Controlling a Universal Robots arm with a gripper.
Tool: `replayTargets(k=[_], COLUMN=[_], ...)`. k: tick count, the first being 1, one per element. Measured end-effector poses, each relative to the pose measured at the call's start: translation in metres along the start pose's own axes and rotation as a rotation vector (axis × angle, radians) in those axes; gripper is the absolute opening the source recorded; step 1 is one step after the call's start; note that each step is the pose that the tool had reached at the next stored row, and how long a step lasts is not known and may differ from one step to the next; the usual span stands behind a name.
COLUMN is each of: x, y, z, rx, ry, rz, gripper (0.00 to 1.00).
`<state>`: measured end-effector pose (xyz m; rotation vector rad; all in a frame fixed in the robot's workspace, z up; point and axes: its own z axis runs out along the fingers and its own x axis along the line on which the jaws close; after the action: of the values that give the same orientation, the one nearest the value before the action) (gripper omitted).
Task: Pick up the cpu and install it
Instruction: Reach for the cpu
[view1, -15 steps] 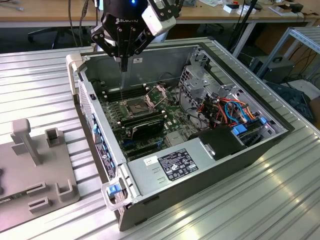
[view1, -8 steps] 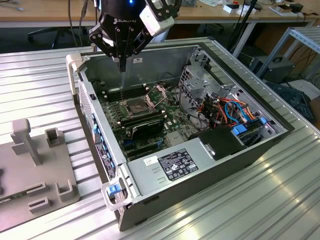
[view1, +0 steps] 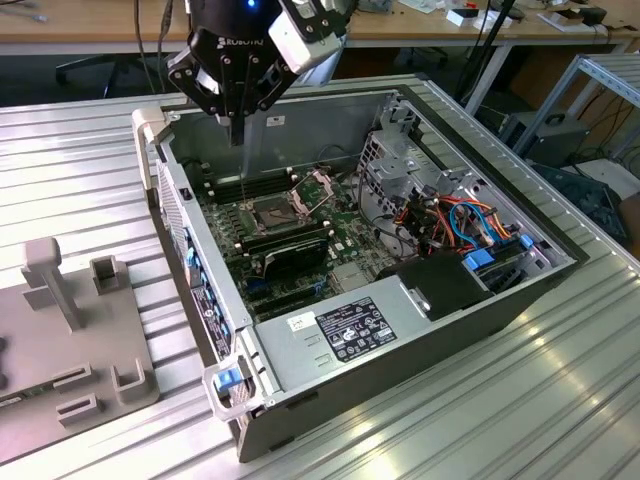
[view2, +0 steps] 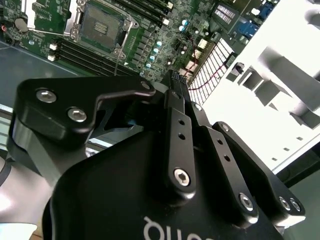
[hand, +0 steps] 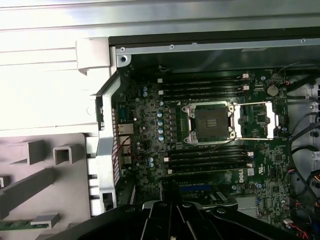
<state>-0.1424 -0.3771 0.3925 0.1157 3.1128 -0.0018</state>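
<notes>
My gripper (view1: 237, 140) hangs over the back left part of the open computer case (view1: 330, 375), above the motherboard. Its two black fingers are drawn together, and in both wrist views (view2: 179, 82) (hand: 174, 192) I see nothing held between them. The cpu is out of view. The square socket (view1: 272, 212) (hand: 210, 121) (view2: 102, 25) lies open with a dark, bare inside. Its hinged silver plate (hand: 257, 120) is folded back. The fingertips stand a good way above the board, off to the side of the socket.
Long black memory sticks (hand: 207, 160) flank the socket. A grey fixture block (view1: 70, 330) (hand: 40, 165) with slots and posts stands on the ribbed metal table on the exterior view's left. Drive cage, cables (view1: 460, 225) and power supply (view1: 345, 335) fill the case's other half.
</notes>
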Motion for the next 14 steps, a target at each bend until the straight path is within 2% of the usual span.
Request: replayTargets(k=[14], x=[0.0049], y=[-0.0004], z=[-0.0001], rx=[0.0001], ry=[0.0001], rz=[0.0], gripper=[0.11])
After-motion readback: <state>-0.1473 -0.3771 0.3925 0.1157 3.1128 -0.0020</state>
